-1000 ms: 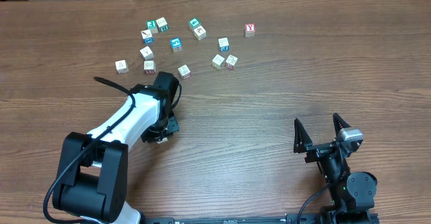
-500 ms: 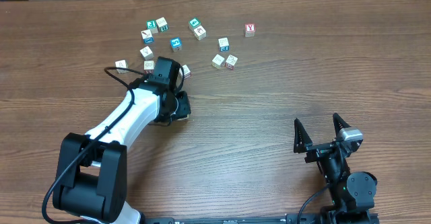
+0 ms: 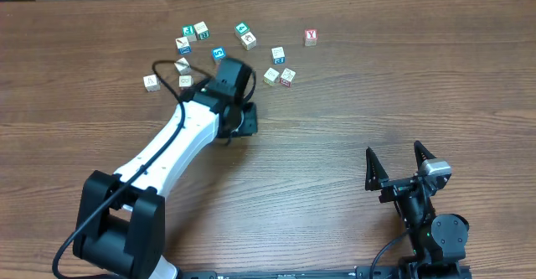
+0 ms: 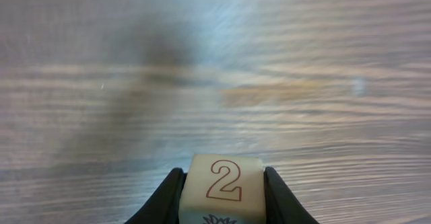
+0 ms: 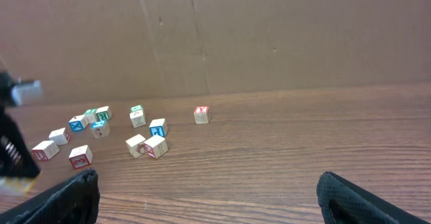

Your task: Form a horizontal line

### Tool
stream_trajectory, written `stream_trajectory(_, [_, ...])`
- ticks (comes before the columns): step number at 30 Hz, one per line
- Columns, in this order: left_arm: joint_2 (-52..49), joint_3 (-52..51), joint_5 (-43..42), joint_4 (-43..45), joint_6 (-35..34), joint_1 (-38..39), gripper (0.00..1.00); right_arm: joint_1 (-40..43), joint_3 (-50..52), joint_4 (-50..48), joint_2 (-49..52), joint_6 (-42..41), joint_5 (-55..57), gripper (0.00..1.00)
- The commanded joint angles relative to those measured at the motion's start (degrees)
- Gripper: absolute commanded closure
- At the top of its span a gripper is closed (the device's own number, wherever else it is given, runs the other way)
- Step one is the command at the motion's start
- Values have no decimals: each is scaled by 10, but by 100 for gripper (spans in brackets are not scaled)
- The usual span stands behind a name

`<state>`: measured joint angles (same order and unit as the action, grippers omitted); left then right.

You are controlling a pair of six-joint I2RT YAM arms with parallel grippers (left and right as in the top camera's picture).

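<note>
- The wooden table [image 3: 377, 86] bears everything; the cubes lie toward its far side.
- The left arm [image 3: 167, 153], white, reaches from the near left corner to the near edge of the cube scatter.
- The right gripper [image 3: 393, 152] sits near the near right edge, well apart from the cubes, its jaws spread wide with nothing between them.
- The left gripper [image 4: 223, 194] is clamped on a white cube with a red 2 [image 4: 223, 177], one finger on each side, over bare wood.
- The loose cubes [image 3: 219, 54] are scattered, with teal, blue and red faces.
- The cube with a red Y [image 3: 311, 36] stands alone at the scatter's right end, touching no other cube: the horizontal line is so far just this one.
</note>
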<state>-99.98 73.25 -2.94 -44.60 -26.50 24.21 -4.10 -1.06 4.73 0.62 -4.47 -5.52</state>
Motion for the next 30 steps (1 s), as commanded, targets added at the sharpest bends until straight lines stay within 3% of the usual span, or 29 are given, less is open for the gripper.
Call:
stream_trajectory(1, [2,35,40,-7,12,23,79,4,6,-3,-5,0,7,0])
stream_trajectory(6, [-21,35,75,-21,12,59,79,4,6,-3,-5,0,7,0])
stream_trajectory(16, [-90,35,88,-21,-14,61,81,4,6,-3,-5,0,7,0])
stream_trajectory(30, [-94,32,139,-23,-33,61,82,4,6,-3,-5,0,7,0])
